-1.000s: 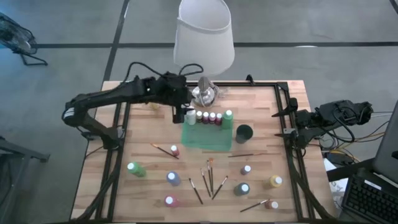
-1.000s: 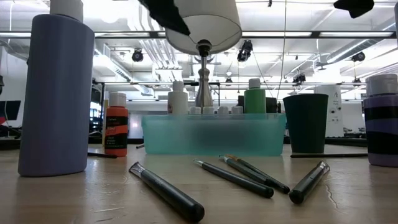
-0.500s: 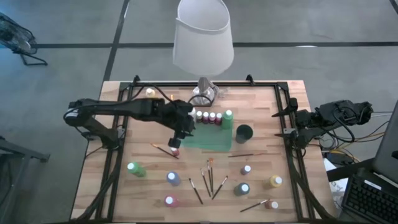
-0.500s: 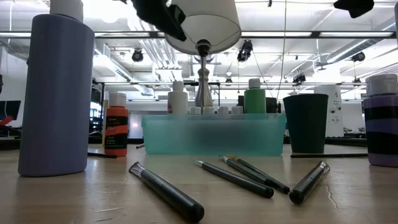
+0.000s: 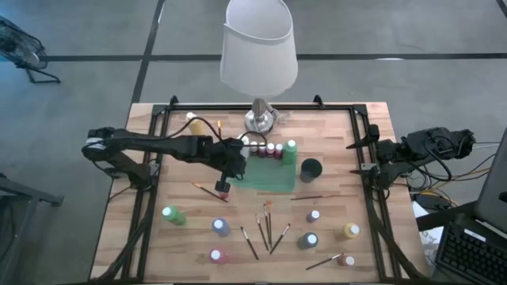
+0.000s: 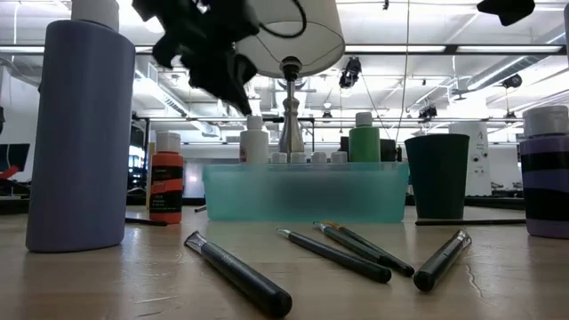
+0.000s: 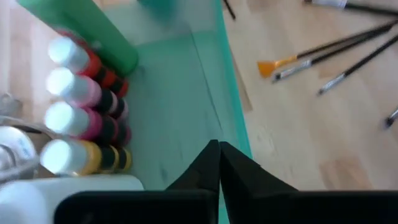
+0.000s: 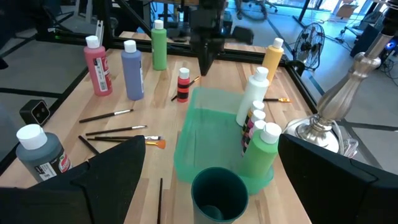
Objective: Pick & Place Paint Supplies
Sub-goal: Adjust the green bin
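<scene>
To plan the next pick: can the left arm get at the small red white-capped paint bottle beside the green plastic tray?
Probably yes. The left gripper hangs over the end of the tray, off to the side of the small red white-capped paint bottle, with nothing between them. Its fingers are shut, so they must open first.

A white-shaded lamp (image 5: 259, 47) stands at the far edge of the wooden desk (image 5: 333, 158). A dark green cup (image 5: 311, 169) stands just beside the green tray (image 5: 265, 176).

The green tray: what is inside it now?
Inside the green tray, white-capped paint bottles stand in a row along one wall; the rest of its floor shows bare. The tray's frosted wall hides the bottles' lower parts in the low view.
</scene>
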{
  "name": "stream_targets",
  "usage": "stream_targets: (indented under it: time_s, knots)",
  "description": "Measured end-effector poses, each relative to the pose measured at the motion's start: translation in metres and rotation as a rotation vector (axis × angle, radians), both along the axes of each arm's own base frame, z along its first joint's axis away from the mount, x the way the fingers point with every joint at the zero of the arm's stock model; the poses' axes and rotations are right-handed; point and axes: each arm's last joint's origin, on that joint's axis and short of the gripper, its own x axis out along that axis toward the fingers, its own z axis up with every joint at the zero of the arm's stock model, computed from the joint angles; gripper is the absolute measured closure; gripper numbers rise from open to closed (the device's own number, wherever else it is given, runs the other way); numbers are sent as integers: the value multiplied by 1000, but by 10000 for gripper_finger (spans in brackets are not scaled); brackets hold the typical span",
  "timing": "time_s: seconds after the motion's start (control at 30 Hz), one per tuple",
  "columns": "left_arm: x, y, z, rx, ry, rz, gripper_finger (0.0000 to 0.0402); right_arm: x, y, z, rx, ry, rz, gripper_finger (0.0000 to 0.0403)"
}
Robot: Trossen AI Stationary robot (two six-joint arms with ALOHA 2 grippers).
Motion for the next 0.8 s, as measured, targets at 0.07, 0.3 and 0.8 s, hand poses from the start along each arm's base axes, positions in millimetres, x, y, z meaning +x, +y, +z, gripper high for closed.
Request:
stream_targets:
  time_s: [0.07, 0.3, 0.8]
  knots:
    - [-1, 1, -8, 8, -5, 9, 396, 0, 0, 0, -1, 0, 0, 39]
    - [-7, 1, -31, 22, 55, 31, 398, 0, 0, 0, 0, 0, 0, 39]
    - [-5, 16, -44, 52, 222, 21, 400, 0, 0, 0, -1, 0, 1, 39]
